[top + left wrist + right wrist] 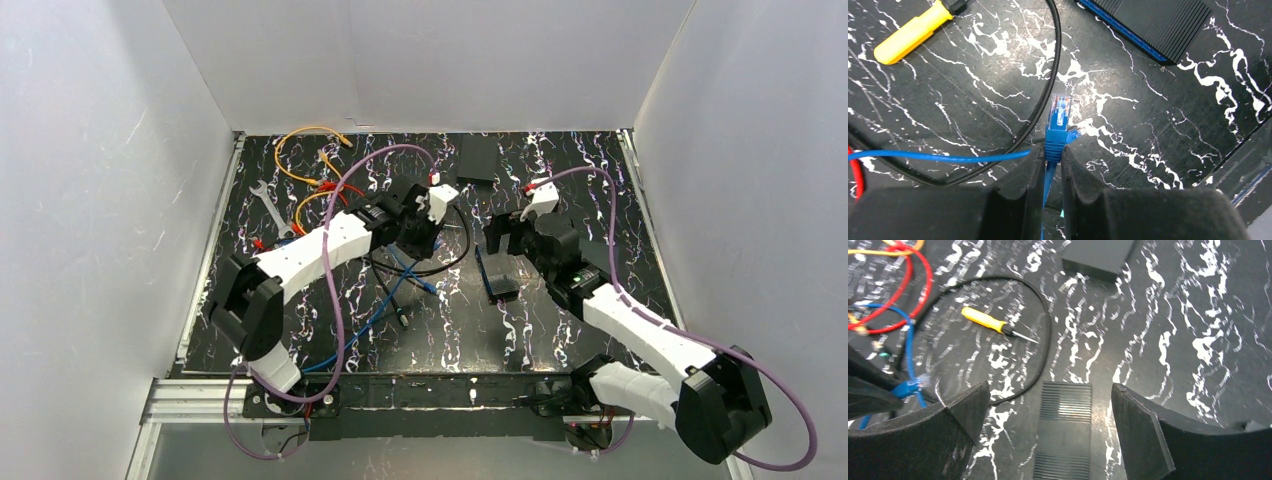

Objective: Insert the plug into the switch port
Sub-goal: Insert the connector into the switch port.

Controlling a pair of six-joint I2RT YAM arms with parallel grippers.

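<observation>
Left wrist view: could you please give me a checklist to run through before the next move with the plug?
1. Plug held: ok. The left gripper is shut on the blue plug, whose clear tip sticks out forward.
2. Switch steadied: not ok. The right gripper is open, with a finger on each side of the switch and not clamping it.
3. Plug lined up with a port: not ok. The plug is apart from the switch and points past it.
4. Port position: cannot tell. No port opening shows.
5. Path free: ok. The black cable curves beside the plug, not between it and the switch.
</observation>
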